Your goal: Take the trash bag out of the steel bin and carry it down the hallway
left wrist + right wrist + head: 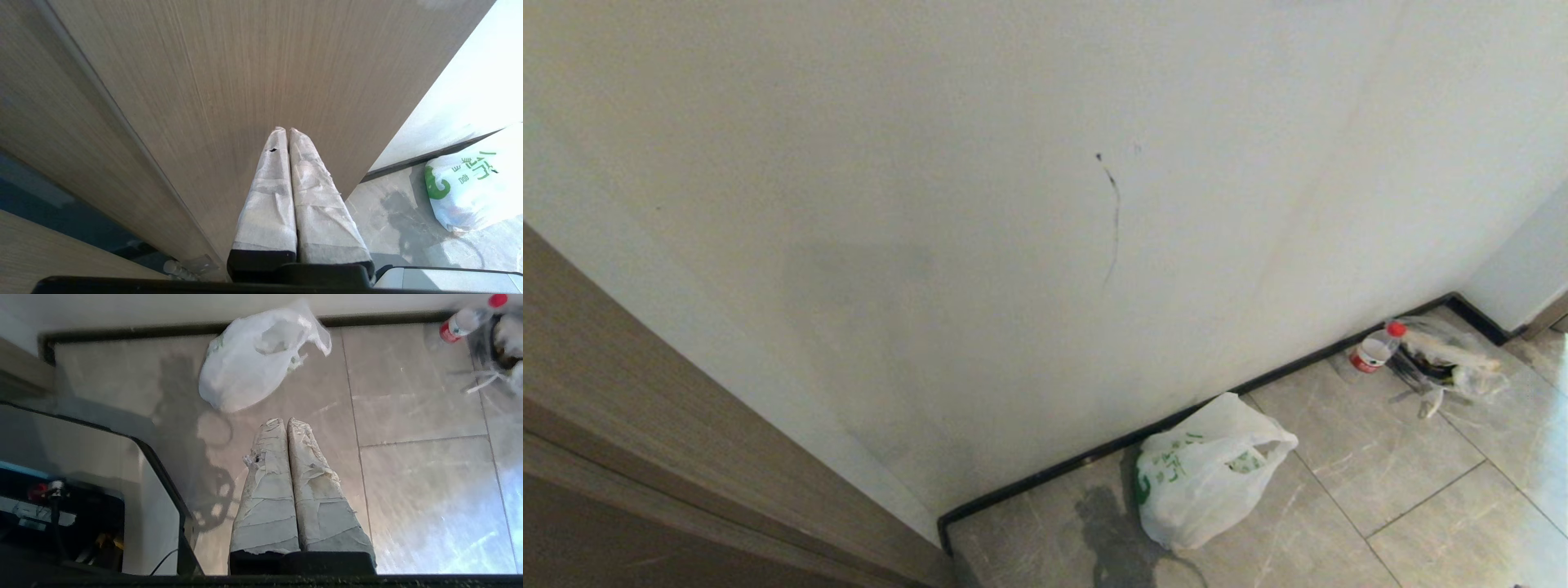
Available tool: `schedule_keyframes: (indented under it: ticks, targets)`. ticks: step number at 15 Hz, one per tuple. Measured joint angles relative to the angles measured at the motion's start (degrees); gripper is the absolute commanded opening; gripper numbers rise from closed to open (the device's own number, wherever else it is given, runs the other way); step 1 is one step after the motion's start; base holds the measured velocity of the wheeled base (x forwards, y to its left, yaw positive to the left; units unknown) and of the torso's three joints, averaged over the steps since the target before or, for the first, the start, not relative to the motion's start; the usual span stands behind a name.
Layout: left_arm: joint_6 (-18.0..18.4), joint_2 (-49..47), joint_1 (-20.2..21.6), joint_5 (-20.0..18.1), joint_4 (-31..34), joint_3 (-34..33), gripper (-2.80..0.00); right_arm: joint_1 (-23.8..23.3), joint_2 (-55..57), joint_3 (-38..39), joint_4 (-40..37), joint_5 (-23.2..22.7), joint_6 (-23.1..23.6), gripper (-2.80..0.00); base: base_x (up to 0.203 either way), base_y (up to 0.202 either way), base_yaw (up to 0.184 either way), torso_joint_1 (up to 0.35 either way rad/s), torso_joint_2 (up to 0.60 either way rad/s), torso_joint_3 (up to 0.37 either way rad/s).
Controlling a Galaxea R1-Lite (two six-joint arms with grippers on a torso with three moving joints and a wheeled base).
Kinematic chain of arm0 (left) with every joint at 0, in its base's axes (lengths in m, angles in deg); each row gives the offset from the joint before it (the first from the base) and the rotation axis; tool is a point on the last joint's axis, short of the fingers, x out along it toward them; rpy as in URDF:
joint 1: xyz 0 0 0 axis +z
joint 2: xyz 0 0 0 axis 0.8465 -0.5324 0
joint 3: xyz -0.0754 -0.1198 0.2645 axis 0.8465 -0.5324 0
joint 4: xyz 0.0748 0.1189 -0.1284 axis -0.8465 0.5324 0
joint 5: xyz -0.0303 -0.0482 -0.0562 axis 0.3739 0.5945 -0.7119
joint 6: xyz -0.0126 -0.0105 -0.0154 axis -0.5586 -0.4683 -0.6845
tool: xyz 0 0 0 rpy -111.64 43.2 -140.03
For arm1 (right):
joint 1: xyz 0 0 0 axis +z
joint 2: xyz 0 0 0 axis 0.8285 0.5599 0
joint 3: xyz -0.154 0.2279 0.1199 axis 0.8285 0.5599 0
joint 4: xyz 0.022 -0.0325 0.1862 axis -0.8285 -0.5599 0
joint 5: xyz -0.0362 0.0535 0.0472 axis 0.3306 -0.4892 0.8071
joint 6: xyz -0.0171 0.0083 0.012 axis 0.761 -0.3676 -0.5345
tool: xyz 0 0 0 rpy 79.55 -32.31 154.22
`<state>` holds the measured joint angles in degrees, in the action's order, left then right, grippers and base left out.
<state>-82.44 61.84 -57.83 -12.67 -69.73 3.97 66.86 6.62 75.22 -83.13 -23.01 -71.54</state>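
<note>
Pincers shut, bag on floor.
Right gripper [287, 421] is closed on nothing, above floor tiles [416, 396]; trash bag [249, 363] lies apart at its 11 o'clock, against the baseboard [122, 331]. Left gripper [286, 130] is closed too.

- Bag [1205, 478]: white with green print.
- Floor [1380, 457]: glossy grey-beige, marble-veined tiles.
- Wall [1013, 204]: plain white, one thin dark streak.
- Baseboard [1094, 457]: black.
- Bottle [1376, 349]: red cap, red-and-white label.
- Door [645, 425]: light brown woodgrain.
</note>
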Motion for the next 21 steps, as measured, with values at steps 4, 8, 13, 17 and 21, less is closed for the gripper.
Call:
schedule_keyframes:
  ticks: [4, 8, 13, 17, 21]
  targets:
    - [0.0, 0.0, 0.0, 0.0, 0.0, 0.0, -2.80, -2.0, -10.0, 1.5, -4.7, -8.3, 0.9, -2.80, 0.000, 0.000, 0.000, 0.000, 0.00, 0.000]
    - [0.0, 0.0, 0.0, 0.0, 0.0, 0.0, -2.80, -2.6, -13.1, 1.7, -5.7, -7.2, 0.8, -2.80, 0.000, 0.000, 0.000, 0.000, 0.00, 0.000]
    - [0.0, 0.0, 0.0, 0.0, 0.0, 0.0, -2.80, -2.7, -13.8, 1.7, -5.5, -7.1, 0.9, -2.80, 0.000, 0.000, 0.000, 0.000, 0.00, 0.000]
    - [0.0, 0.0, 0.0, 0.0, 0.0, 0.0, -2.80, -2.7, -13.8, 1.7, -5.6, -7.0, 0.8, -2.80, 0.000, 0.000, 0.000, 0.000, 0.00, 0.000]
    - [0.0, 0.0, 0.0, 0.0, 0.0, 0.0, -2.80, -2.7, -13.8, 1.8, -5.4, -7.0, 0.8, -2.80, 0.000, 0.000, 0.000, 0.000, 0.00, 0.000]
